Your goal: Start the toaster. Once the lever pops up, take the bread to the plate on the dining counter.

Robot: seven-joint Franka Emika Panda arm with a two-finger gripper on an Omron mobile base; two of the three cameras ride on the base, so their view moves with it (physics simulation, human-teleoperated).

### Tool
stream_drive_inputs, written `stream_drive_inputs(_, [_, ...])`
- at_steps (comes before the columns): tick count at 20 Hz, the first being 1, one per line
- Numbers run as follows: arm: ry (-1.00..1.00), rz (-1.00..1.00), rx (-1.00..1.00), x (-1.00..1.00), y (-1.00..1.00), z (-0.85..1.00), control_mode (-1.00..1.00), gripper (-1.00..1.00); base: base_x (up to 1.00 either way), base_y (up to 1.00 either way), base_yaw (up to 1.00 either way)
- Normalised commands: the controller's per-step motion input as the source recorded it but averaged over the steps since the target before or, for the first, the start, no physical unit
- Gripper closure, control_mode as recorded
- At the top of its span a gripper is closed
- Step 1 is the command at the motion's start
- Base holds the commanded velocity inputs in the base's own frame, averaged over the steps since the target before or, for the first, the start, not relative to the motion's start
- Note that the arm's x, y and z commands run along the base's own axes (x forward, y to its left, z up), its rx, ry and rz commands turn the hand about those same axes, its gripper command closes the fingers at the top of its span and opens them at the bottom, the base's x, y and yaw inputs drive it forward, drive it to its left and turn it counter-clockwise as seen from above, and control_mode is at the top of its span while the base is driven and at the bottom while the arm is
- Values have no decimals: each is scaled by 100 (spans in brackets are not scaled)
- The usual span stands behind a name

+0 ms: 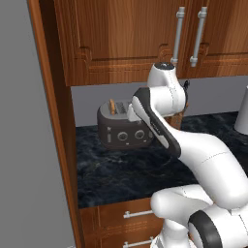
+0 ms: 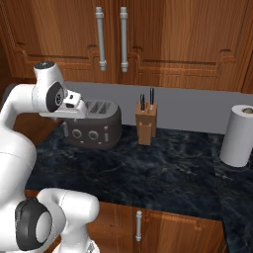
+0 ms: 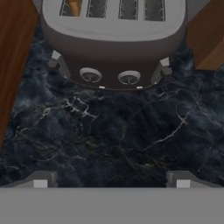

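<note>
The dark grey toaster [image 3: 114, 41] stands on the black marbled counter [image 3: 109, 131] under the cabinets, also seen as the toaster [image 1: 121, 128] and the toaster [image 2: 99, 129]. A tan slice of bread [image 3: 73, 6] sits in its leftmost slot, and the bread [image 1: 112, 106] pokes up above the silvery top. Two round knobs [image 3: 90, 75] face me. My gripper [image 3: 110, 180] hovers in front of the toaster, above the counter, open with nothing between its fingertips [image 3: 41, 179]. The plate and the dining counter are out of view.
A wooden knife block [image 2: 147, 123] stands right of the toaster and a paper towel roll [image 2: 239, 136] further right. A tall wooden side panel [image 1: 51, 121] closes the left. Upper cabinets [image 2: 148, 39] hang overhead.
</note>
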Motion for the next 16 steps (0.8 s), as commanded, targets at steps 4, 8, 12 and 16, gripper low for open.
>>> stream_drive_inputs(4, [-3,0,0,0,38,-41,-100,-100,0,0,0])
stream_drive_inputs(8, [-7,0,0,0,33,-58,-100,-100,0,0,0])
stream_drive_inputs(12, [-13,0,0,3,29,-46,-100,-100,0,0,0])
stream_drive_inputs(16, [-13,0,0,15,29,-38,-100,-100,0,0,0])
